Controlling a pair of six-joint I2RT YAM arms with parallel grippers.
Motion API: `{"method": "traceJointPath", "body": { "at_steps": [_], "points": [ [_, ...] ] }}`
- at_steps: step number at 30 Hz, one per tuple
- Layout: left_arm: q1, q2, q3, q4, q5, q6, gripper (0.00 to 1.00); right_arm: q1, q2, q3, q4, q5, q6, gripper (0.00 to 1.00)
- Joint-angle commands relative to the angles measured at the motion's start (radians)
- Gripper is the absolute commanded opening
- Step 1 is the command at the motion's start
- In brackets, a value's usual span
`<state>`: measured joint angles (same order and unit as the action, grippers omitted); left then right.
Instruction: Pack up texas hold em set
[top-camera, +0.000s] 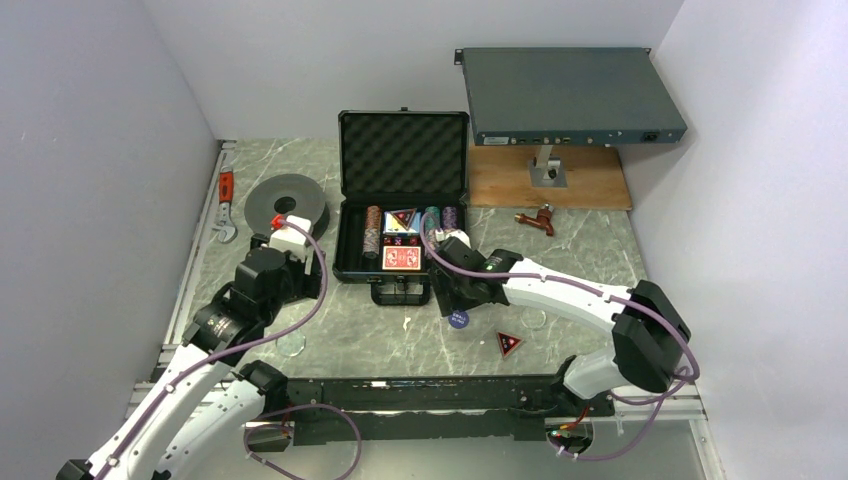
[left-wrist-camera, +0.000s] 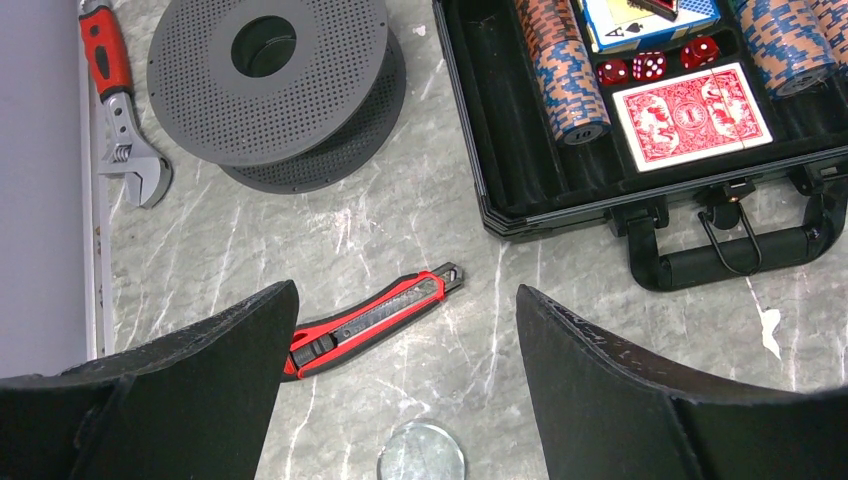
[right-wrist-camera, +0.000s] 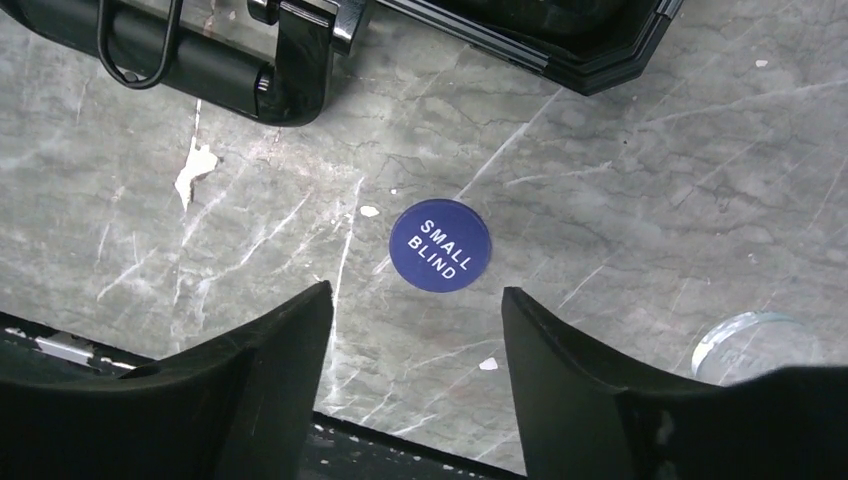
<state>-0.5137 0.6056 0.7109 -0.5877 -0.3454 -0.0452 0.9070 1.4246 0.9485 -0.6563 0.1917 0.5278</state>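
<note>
The right gripper hangs low over the marble tabletop with its two fingers parted and nothing between them; released, in short. The blue small-blind button lies flat on the table just ahead of the fingertips, in line with the gap and a touch toward the finger on the right of the wrist view; it touches neither finger.

Being round, it has no long axis to square up to, so the approach angle matters little. What matters, I judge, is that it is a thin disc lying flush; the jaws will need to come forward and down to straddle its rim.

Farther ahead of the gripper stands the open black briefcase, its handle ahead and to the left, its near corner ahead and to the right; the button is near the case but apart from it. Inside sit chip stacks, the red card deck and red dice. A red-black triangular marker lies on the table behind the right gripper and to its right.

The left gripper is spread wide and empty over a red box cutter, with the case ahead to its right; the button is well apart from it, so the right arm is plainly the nearer one for this pick.
</note>
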Motion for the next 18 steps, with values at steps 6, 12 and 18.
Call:
{"method": "traceJointPath", "body": {
  "at_steps": [6, 12, 18],
  "points": [
    [0.006, -0.006, 0.016, 0.029, 0.019, 0.001, 0.86, 0.002, 0.069, -0.031, 0.046, -0.032, 0.021, 0.76],
    [0.006, -0.008, 0.015, 0.029, 0.017, 0.002, 0.86, -0.010, 0.128, -0.041, 0.079, -0.065, 0.003, 0.76],
    [0.006, 0.002, 0.018, 0.025, 0.015, 0.000, 0.85, -0.025, 0.176, -0.041, 0.081, -0.061, -0.017, 0.76]
  ]
}}
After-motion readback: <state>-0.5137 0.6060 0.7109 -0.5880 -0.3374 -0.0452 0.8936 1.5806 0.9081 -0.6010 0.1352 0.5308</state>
